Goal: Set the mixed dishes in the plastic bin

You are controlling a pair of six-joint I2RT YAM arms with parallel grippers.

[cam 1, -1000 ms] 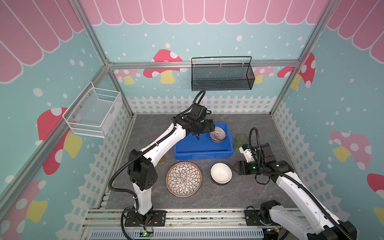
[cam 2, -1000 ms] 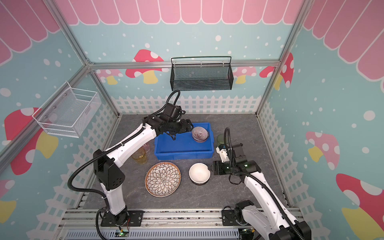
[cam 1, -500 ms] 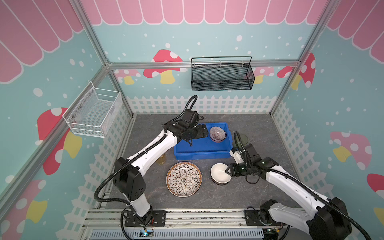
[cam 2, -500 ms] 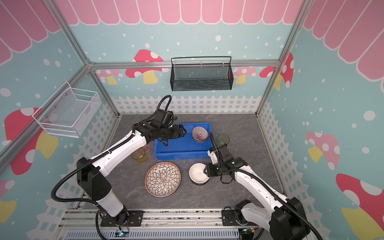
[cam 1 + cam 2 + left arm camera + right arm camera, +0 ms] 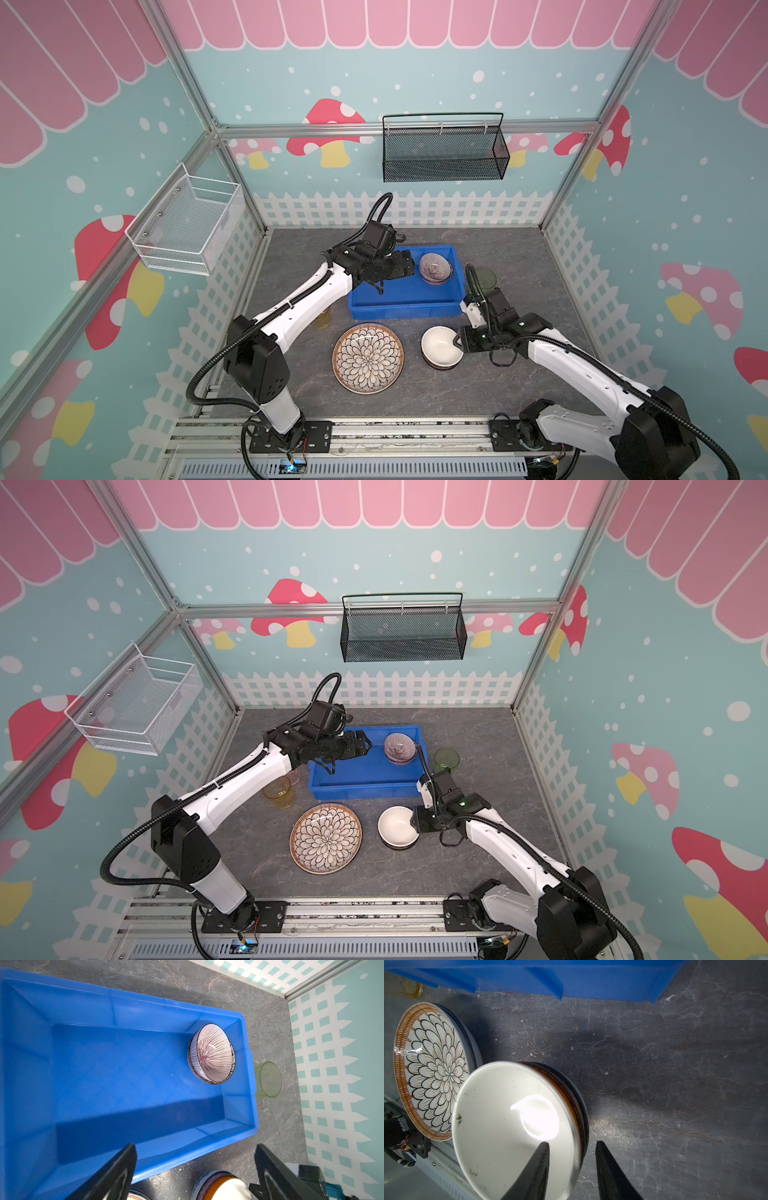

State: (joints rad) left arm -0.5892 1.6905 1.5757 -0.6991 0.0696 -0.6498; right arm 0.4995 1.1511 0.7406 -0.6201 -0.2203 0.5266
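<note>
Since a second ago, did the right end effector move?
Yes. In a top view the right end effector slid left to the white bowl, which stayed put in front of the bin. It now straddles the bowl's right rim.

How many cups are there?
3: a green cup right of the blue bin, an amber cup left of it, a pink cup mostly hidden behind the left arm.

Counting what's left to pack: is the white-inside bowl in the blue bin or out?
Out. The white-inside bowl stands on the table in front of the blue bin, beside the petal plate.
</note>
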